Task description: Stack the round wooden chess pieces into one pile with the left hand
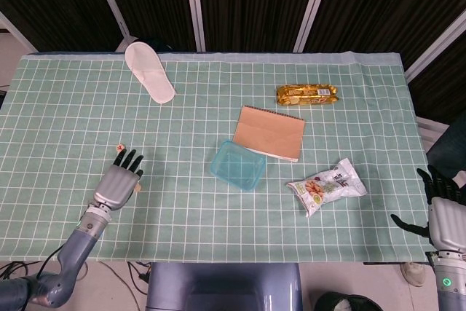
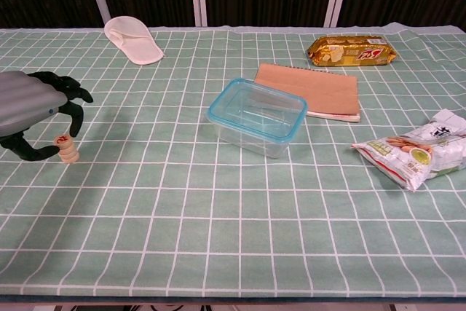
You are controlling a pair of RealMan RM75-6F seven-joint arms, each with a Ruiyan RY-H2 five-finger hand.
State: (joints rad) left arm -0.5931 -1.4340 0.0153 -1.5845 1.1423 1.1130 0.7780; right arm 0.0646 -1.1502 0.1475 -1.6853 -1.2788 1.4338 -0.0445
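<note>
A short pile of round wooden chess pieces (image 2: 67,149), its top piece marked red, stands on the green checked cloth at the far left. My left hand (image 2: 33,111) arches over it. The thumb lies close beside the pile and the fingers (image 2: 74,116) curve above it with a gap. In the head view the left hand (image 1: 116,183) lies palm down, the pile (image 1: 138,186) peeks out at its right side, and one more small piece (image 1: 120,148) lies just beyond the fingertips. My right hand (image 1: 440,211) hangs off the table's right front corner, fingers spread and holding nothing.
A clear blue-rimmed container (image 2: 257,116) stands mid-table with a brown notebook (image 2: 313,90) behind it. A gold snack pack (image 2: 352,49) lies far right, a white snack bag (image 2: 422,149) near right, and a white slipper (image 2: 133,39) far left.
</note>
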